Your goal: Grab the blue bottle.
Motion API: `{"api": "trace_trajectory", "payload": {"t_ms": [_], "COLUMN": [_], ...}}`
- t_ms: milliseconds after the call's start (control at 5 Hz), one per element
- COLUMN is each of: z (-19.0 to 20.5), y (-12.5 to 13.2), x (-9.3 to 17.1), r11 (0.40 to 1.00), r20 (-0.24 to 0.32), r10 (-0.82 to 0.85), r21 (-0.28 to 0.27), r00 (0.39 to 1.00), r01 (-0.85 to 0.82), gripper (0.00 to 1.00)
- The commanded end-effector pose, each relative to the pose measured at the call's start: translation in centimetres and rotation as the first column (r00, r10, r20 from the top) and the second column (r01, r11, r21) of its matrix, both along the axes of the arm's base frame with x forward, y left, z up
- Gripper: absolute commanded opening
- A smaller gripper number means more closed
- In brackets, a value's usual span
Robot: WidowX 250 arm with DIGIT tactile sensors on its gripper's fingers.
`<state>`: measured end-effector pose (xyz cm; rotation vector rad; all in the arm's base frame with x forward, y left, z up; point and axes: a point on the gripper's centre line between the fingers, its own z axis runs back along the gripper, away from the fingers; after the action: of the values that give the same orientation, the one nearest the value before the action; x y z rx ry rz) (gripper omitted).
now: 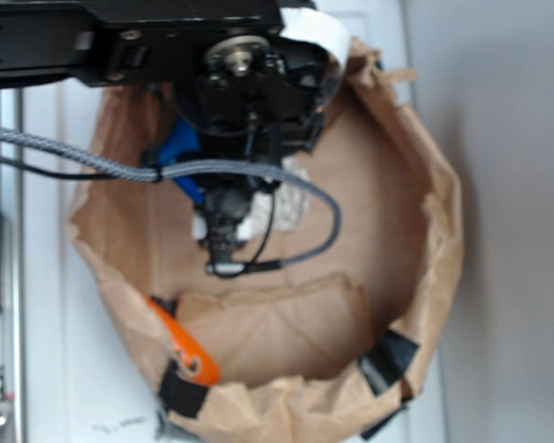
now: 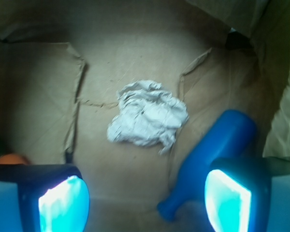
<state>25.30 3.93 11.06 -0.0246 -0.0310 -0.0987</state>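
And here's the gripper (image 2: 146,200) hanging inside the bag (image 1: 415,231), jaws spread wide with the bottle's neck and lower body showing between them, toward the right finger. From the wrist view both fingers (image 2: 63,200) sit at the bottom of the frame, glowing pale blue-white on their inner faces. The bottle (image 2: 210,157) lies on its side on the bag floor at the right, fat end pointing up and away, narrow neck and flared lip down near the bottom edge. The right finger overlaps the bottle's body in this view (whether it actually touches, I can't tell). So the bottle sits off to the right side of the gap, not centred in it.

In the middle of the floor, the paper ball (image 2: 147,120), crumpled and white, just left of the bottle and apart from both fingers. A sliver of the carrot (image 2: 9,158) peeks in at the far left, above the left finger.

From the exterior view, the arm (image 1: 240,101) covers most of the bottle; the carrot leans on the near-left wall of the bag
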Motion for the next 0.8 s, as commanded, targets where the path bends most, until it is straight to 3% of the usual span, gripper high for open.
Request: {"api": "trace_trajectory", "payload": {"t_ms": [0,600], "z": [-2.9,-6.3], "y": [3.2,5.8], "x": [3.1,2.2], "r11": [0.996,0.895], "r20": [0.033,-0.053], "r10": [0.062,0.444], "r21": [0.065,-0.011], "r00": [0.998,0.895], "r01": [-0.064,-0.445], "gripper": [1.0,1.0]}}
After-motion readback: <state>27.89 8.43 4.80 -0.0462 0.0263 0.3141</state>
